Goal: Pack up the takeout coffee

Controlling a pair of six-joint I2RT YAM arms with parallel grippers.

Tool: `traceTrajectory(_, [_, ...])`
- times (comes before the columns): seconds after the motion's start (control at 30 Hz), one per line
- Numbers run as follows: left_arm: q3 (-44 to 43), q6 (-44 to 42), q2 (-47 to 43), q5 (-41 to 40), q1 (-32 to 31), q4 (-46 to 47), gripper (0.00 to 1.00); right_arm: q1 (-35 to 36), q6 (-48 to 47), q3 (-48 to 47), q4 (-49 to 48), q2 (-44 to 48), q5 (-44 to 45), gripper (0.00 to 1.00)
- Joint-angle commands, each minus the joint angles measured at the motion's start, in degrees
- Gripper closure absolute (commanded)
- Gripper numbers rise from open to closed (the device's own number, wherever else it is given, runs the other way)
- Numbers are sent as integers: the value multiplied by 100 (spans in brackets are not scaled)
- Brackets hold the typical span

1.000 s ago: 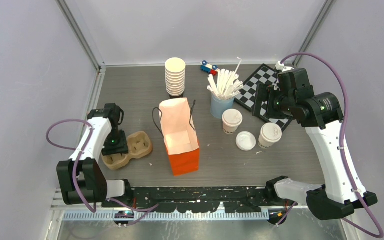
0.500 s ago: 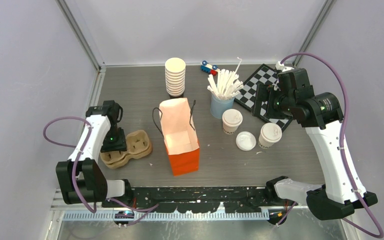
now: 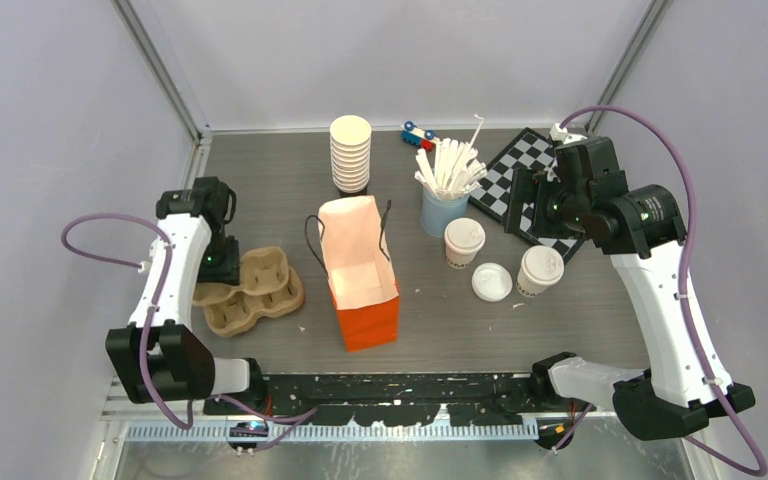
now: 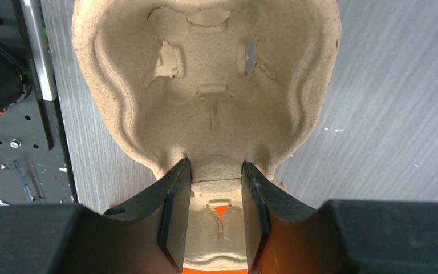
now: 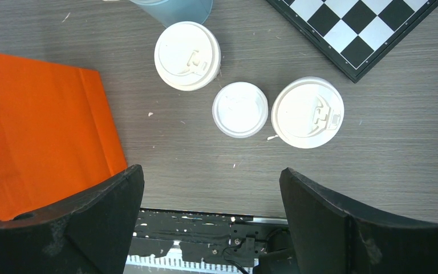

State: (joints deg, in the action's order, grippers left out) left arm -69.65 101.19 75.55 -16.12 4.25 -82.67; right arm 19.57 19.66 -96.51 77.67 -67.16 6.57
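Left gripper [image 3: 221, 268] is lifting the upper cardboard cup carrier [image 3: 265, 292] off another by its middle ridge, left of the orange bag [image 3: 365, 318]. Right of the bag: two lidded cups [image 3: 464, 240] [image 3: 539, 270], loose lid [image 3: 491, 281] between them.

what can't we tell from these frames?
- Lidded cups: contents, any view; lids cover them.
- Orange bag: anything at its bottom; top view shows only pale inner walls. Right wrist view's left edge crops it.
- Left gripper: fingertips in top view, hidden under its own wrist.
- Upper cardboard cup carrier: far end in left wrist view, cropped by the top edge.
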Motion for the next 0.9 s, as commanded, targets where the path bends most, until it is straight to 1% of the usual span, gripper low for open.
traceTrajectory(0.0, [-689,-825,80,-399,33,-426,68,35,10,-95,-155,28,-90,7])
traceTrajectory(0.13, [-1088,-1437,63,-323,35,-231,68,38,37,-113,-160,11,-86,7])
traceTrajectory(0.23, [-1382,-2078,88,-86,36,53,69,33,51,-131,-168,12,-110,7])
traceTrajectory(0.33, [-1717,-2483,174,161,32,197,71,35,49,-148,-182,18,-145,7])
traceTrajectory(0.43, [-2082,-2731,224,424,18,282,73,31,55,-160,-182,35,-194,7])
traceTrajectory(0.57, [-2472,-3136,160,739,-91,755,73,47,48,-188,-191,62,-229,7])
traceTrajectory(0.7, [-2962,-3339,247,1288,-169,1015,74,53,55,-190,-219,90,-276,7])
traceTrajectory(0.77, [-3334,-3459,356,1456,-319,1058,74,56,60,-140,-238,127,-294,7])
traceTrajectory(0.87, [-3969,-3575,569,1549,-739,1019,74,70,73,-65,-243,182,-327,7])
